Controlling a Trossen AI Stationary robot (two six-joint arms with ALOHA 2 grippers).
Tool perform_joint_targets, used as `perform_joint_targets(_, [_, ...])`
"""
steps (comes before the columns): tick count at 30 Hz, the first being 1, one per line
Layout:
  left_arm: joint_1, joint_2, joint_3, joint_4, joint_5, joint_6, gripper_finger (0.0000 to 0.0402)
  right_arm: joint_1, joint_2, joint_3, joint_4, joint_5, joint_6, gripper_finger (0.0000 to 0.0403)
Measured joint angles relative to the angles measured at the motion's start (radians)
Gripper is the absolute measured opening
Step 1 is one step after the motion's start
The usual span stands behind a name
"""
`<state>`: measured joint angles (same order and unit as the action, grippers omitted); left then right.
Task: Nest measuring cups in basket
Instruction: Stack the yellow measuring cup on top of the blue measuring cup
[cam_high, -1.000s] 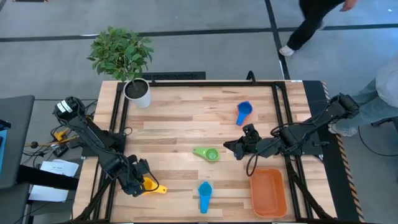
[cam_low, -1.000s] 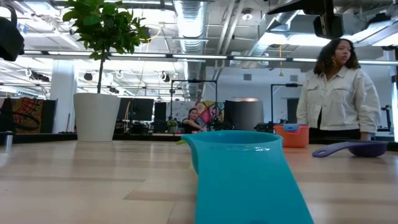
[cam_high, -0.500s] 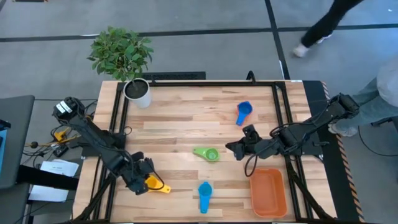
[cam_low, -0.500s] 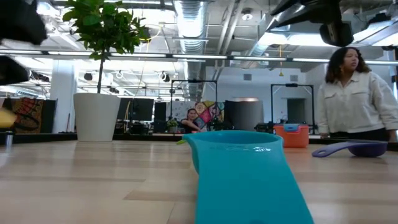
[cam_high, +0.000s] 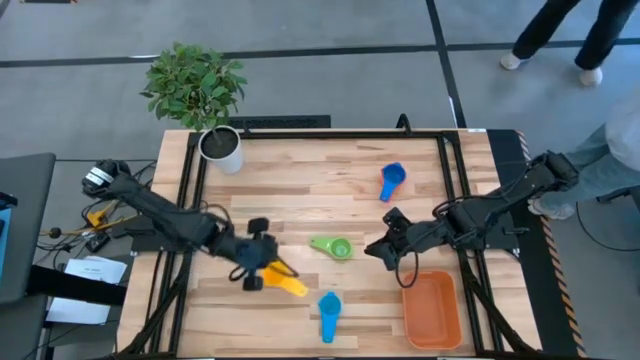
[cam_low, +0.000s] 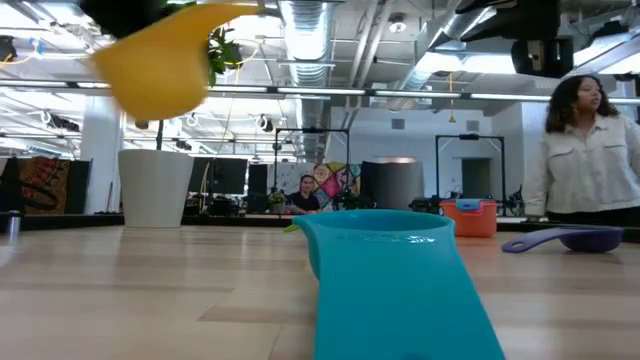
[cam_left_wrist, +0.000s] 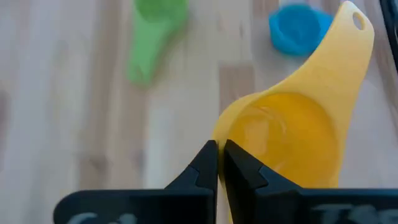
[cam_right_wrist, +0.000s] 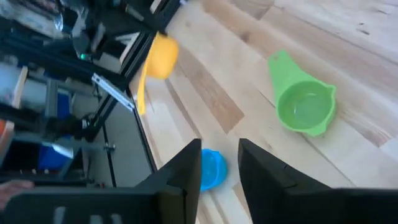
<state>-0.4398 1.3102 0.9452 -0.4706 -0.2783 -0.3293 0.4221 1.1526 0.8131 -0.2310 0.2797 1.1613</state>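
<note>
Pinched shut on its rim, the yellow cup (cam_high: 283, 279) rides raised in the left gripper (cam_high: 256, 264) toward the middle of the table, while the right gripper (cam_high: 377, 250) waits half-open beside the green cup (cam_high: 333, 246).

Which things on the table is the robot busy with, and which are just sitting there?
For the job:
- yellow cup, gripped and lifted by the left gripper
- green cup
- blue cup
- light blue cup
- orange basket, nothing in it yet
- right gripper, jaws open, near the green cup

Just there:
- white plant pot
</note>
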Motion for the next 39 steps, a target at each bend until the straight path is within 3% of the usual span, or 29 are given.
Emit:
perform_joint_targets(5, [0.101,0.002,0.046,0.124,0.001,0.227,0.0000,-0.056,0.034,-0.001,0.057,-0.117,-0.093,0.0163])
perform_joint_targets(10, [0.164,0.079,0.136,0.145,0.000,0.397,0.0000,-0.113,0.102,0.000,0.249,-0.256,-0.173,0.0184])
perform_joint_targets(14, [0.184,0.175,0.225,0.143,-0.012,0.506,0.0000,-0.151,0.141,0.002,0.359,-0.340,-0.177,0.0188])
perform_joint_targets(18, [0.207,0.262,0.320,0.141,-0.016,0.587,0.0000,-0.173,0.173,-0.001,0.333,-0.380,-0.190,0.0180])
perform_joint_targets(29, [0.275,0.364,0.439,0.138,0.038,0.650,0.0000,-0.175,0.211,0.000,0.327,-0.441,-0.228,0.0134])
perform_joint_targets(37, [0.287,0.363,0.440,0.137,0.037,0.628,0.0001,-0.176,0.210,0.000,0.314,-0.437,-0.224,0.0022])
perform_joint_targets(39, [0.289,0.363,0.440,0.137,0.023,0.584,0.0006,-0.176,0.210,0.000,0.313,-0.419,-0.207,0.0013])
